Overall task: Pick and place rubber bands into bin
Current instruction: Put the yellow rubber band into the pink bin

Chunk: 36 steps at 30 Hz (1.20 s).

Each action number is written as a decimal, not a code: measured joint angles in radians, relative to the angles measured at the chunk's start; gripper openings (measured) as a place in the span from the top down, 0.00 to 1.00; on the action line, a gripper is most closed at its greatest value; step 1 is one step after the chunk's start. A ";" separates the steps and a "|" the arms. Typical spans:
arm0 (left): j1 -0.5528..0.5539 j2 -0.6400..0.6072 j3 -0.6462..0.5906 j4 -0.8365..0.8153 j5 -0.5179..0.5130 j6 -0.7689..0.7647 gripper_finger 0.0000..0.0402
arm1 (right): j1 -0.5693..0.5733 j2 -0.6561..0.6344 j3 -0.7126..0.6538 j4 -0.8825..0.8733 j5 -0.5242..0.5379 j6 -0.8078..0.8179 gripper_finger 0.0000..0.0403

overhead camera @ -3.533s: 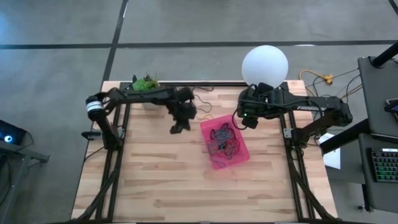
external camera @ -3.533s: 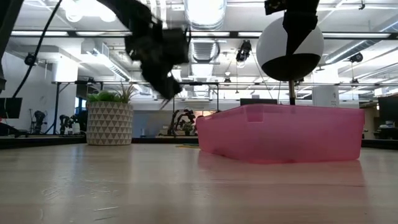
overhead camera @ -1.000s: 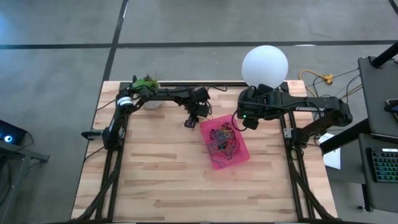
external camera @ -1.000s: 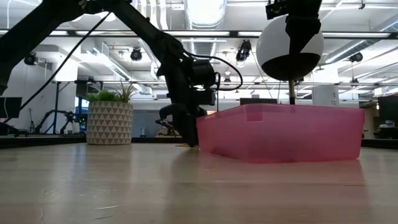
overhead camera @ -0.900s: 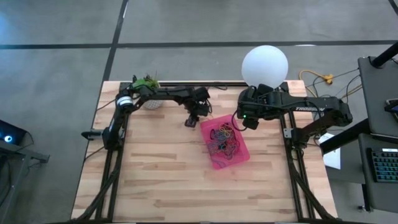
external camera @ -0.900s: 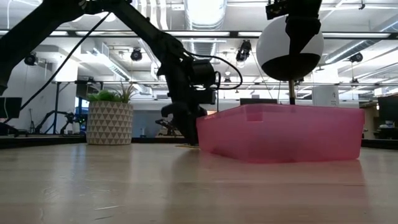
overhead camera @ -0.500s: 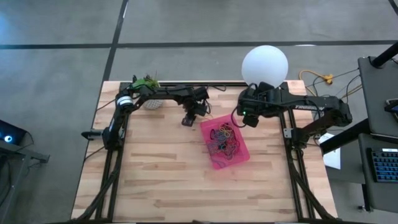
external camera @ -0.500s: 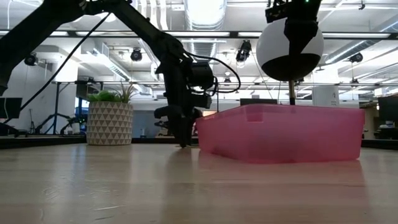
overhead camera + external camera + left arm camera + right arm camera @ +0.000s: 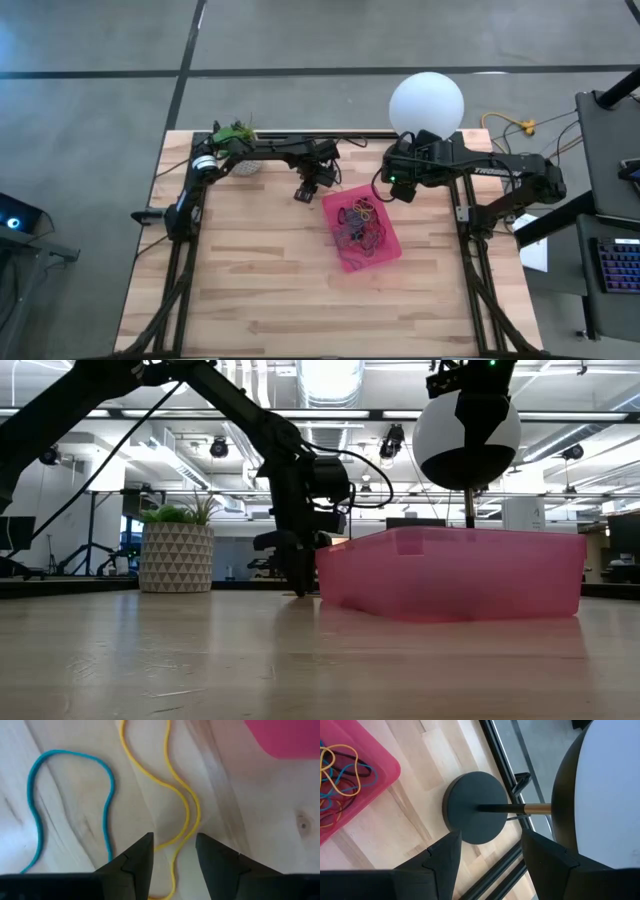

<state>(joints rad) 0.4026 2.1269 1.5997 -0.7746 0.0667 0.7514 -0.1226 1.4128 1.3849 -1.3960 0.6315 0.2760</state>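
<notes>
Rubber bands (image 9: 358, 222): heaped inside the bin, in many colours; two more loose on the wood under the left fingers.
Yellow band (image 9: 176, 800): long thin loop, flat on the table, one end running in between the two left fingertips; not pinched.
Blue band (image 9: 70, 800): flat on the table, just beside the yellow band, outside the left fingers on the side away from the bin.
Bin (image 9: 390, 252): pink tray near the table centre, turned a little; one corner close to the left fingers (image 9: 135, 862), another corner near the right fingers (image 9: 445, 857).
Left gripper (image 9: 303, 194): low over the table beside the far left corner of the bin, pointing down; fingers apart, nothing between the pads but the end of the yellow band on the wood.
Right gripper (image 9: 401, 189): above the table at the far right of the bin, near the lamp; fingers part open, empty.
Lamp (image 9: 426, 102): white globe on a thin stem; dark round base (image 9: 476, 807) seen between and beyond the right fingers.
Plant pot (image 9: 176, 558): white patterned pot with green leaves, at the far left table edge, well apart from both grippers.
Table (image 9: 260, 290): light wood boards.
</notes>
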 joint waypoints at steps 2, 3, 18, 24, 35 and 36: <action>-0.008 0.013 0.026 -0.044 0.000 0.029 0.67 | 0.000 0.000 0.000 0.000 0.000 0.000 0.52; -0.012 0.014 0.036 -0.056 0.000 0.044 0.67 | 0.000 0.000 0.000 0.000 0.000 0.000 0.52; -0.027 0.015 0.031 -0.048 -0.031 0.098 0.76 | 0.000 0.000 0.000 0.003 0.000 0.000 0.52; -0.021 0.014 0.031 -0.053 -0.031 0.150 0.87 | -0.001 0.000 0.000 0.005 0.000 -0.020 0.52; 0.004 0.015 0.037 -0.065 -0.032 0.182 1.00 | -0.003 0.000 0.000 0.008 0.000 -0.045 0.52; 0.004 0.015 0.044 -0.085 -0.031 0.180 1.00 | -0.005 0.000 0.000 0.008 0.000 -0.048 0.52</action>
<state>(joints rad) 0.4068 2.1414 1.6438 -0.8594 0.0357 0.9314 -0.1281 1.4128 1.3853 -1.3882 0.6312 0.2278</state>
